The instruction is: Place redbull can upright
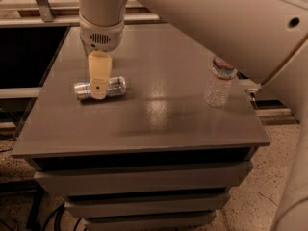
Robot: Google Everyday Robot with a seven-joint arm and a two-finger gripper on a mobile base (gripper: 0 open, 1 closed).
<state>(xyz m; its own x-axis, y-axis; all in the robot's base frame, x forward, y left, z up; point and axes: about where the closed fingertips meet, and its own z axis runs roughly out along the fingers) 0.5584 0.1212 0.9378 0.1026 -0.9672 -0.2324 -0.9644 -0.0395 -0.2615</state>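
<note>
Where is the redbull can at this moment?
In the camera view, the redbull can lies on its side on the left part of the table. The gripper is over its middle, and the water bottle stands far off to the right.

Gray table (159,71), drawers (144,183) below; speckled floor (269,186), cables (53,215) at left; warm dim light.

There were two cans (115,86) on the one table (159,124), and one water bottle (219,83) well apart from them, making three containers in all. One gripper (98,88) hung over the middle of the lying can. Three drawers (144,182) were stacked under the tabletop
</note>
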